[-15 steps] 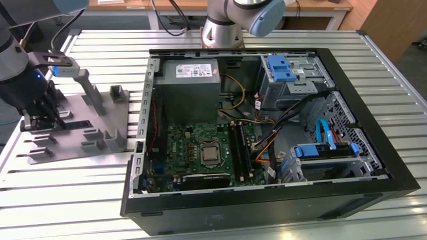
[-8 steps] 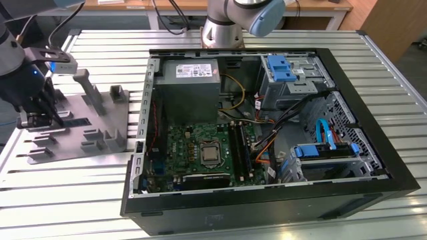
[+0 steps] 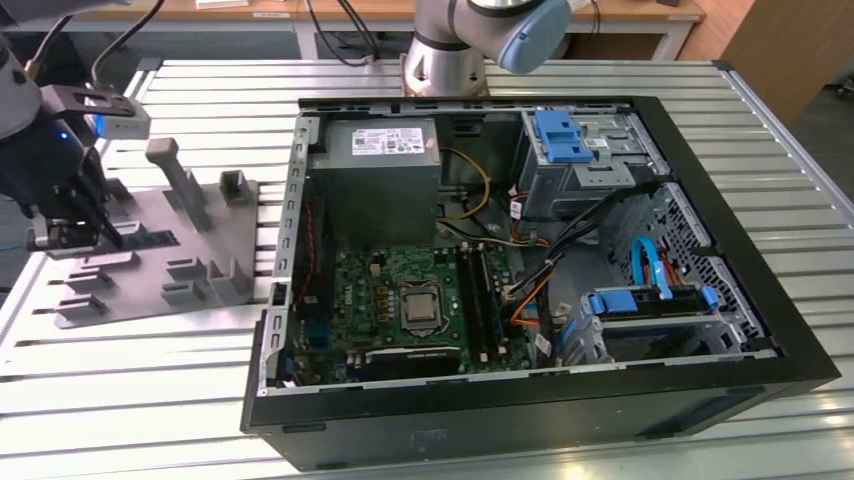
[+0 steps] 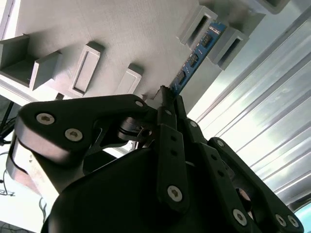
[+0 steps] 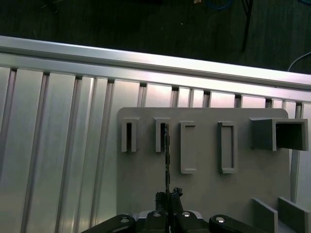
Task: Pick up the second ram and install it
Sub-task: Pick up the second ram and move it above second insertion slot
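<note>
I am at the picking-up step: my gripper [image 3: 70, 232] stands over the gray holder plate [image 3: 247, 230], well apart from the open computer case [image 3: 747, 330]. In the second wrist view my jaws are drawn in tight on one end of the second ram [image 4: 194, 59], which is already out of its slots and hangs above the holder blocks [image 4: 229, 42]. I judge the next move calls for lifting it further and carrying it to the computer case, with no twist on the thin board
</note>
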